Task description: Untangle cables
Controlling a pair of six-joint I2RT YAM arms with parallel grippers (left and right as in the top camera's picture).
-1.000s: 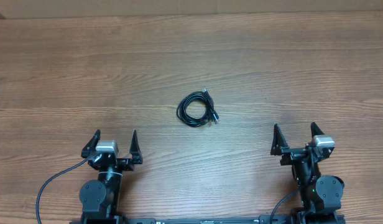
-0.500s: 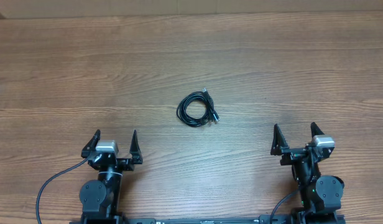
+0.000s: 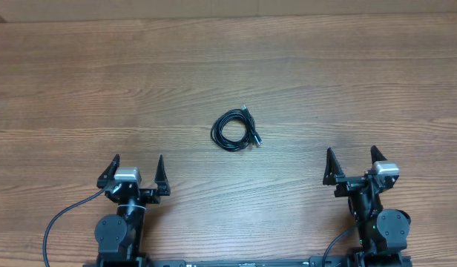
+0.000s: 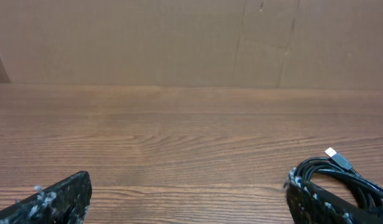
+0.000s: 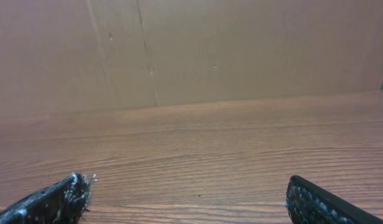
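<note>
Cables [image 3: 236,130] coiled at worktop [image 3: 362,74] centre, untouched. L gripper [image 3: 136,169], R gripper [image 3: 350,162] near front edge, both spread, empty. Best: pinch plug end [image 3: 245,109], draw coil apart slowly.

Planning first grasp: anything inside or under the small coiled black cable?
Inside the thin black cable coil, only bare brown wooden table shows. It lies flat on the wood; what the overlapping strands cover cannot be seen.

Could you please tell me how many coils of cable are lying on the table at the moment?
1. The coil sits near the middle of the table, ahead of the open left hand and right hand, touched by neither. How many cords it holds cannot be told.
</note>
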